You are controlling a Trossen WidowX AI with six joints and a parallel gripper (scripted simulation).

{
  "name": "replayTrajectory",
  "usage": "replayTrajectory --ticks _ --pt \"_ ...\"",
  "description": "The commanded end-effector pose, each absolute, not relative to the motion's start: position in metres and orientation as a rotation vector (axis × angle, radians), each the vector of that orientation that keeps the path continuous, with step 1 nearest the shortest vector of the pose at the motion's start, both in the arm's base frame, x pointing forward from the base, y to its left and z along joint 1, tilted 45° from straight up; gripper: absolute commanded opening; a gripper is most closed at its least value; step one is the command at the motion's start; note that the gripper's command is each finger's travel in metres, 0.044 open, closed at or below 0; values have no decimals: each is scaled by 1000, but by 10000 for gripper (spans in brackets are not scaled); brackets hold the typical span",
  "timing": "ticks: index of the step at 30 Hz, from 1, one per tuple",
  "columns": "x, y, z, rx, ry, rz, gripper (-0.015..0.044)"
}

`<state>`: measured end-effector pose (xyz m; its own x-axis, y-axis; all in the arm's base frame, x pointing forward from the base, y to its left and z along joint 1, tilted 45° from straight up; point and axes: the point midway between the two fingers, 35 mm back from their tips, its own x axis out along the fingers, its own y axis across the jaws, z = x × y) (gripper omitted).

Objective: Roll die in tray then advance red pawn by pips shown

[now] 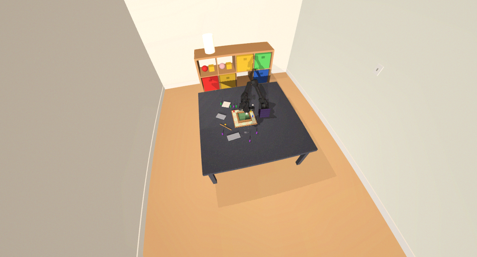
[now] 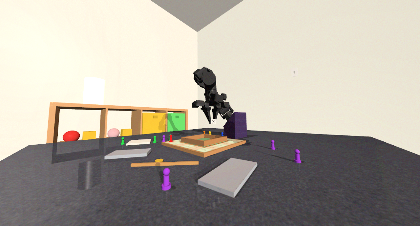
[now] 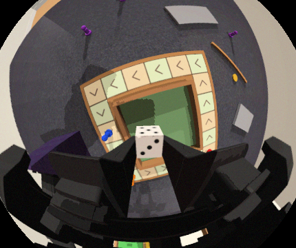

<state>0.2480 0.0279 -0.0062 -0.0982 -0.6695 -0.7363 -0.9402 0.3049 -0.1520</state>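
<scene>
My gripper (image 1: pixel 246 113) (image 2: pixel 212 121) (image 3: pixel 148 139) is shut on the white die (image 2: pixel 213 121) (image 3: pixel 149 138) and holds it in the air above the tray side of the board. In the wrist view the die's near face shows three pips. The brown-walled tray (image 2: pixel 192 141) (image 3: pixel 151 90) has a green floor and sits in the middle of the arrow board (image 1: pixel 235 122) (image 2: pixel 187 148) (image 3: pixel 180 65). The red pawn (image 1: pixel 233 111) (image 2: pixel 170 138) stands upright at the board's far left corner; in the wrist view a finger mostly hides it. The blue pawn (image 2: pixel 222 133) (image 3: pixel 107 135) stands on the track.
Orange (image 2: pixel 204 132) and yellow (image 2: pixel 209 133) pawns stand behind the tray. A dark purple block (image 1: pixel 264 113) (image 2: pixel 240 124) stands right of the board. Grey slabs (image 2: pixel 229 176) (image 2: pixel 129 153), a wooden stick (image 2: pixel 181 163), a gold disc (image 2: pixel 159 160) and several purple and green pawns lie or stand around it.
</scene>
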Motion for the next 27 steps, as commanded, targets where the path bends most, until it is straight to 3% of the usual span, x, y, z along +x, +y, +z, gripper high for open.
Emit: replayTrajectory --ticks 1,15,27 --pt "259 19 -4 -1515 1839 553 0" --pt "274 -2 1 -1666 1843 762 0" --pt "264 -7 -9 -1337 1673 1033 0"
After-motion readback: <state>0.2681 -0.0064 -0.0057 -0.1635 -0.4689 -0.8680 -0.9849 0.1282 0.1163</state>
